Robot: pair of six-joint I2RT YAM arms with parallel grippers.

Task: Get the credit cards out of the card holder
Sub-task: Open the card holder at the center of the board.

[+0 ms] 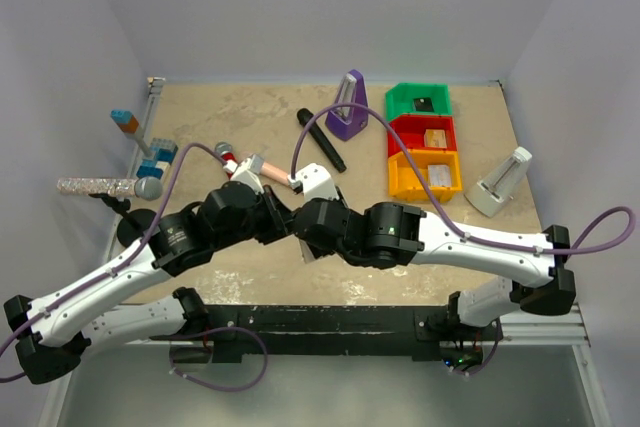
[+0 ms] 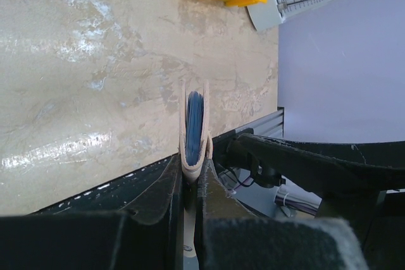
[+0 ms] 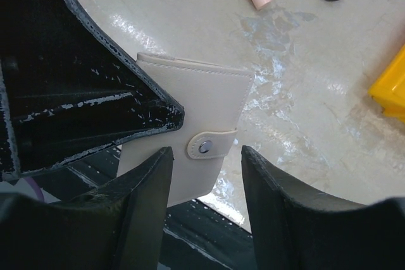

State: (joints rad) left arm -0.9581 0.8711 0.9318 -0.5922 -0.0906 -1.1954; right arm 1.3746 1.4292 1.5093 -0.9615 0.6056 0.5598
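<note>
Right end effector (image 3: pixel 204 178) straddles card holder's (image 3: pixel 190 99) fastened snap (image 3: pixel 204 148).

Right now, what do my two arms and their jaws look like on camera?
White link shells with bulky black joint housings on the left arm and right arm. Thin purple cables loop along both. Jaws are black and wedge-shaped; the left ones show dotted edges and whitish scuff marks.
</note>
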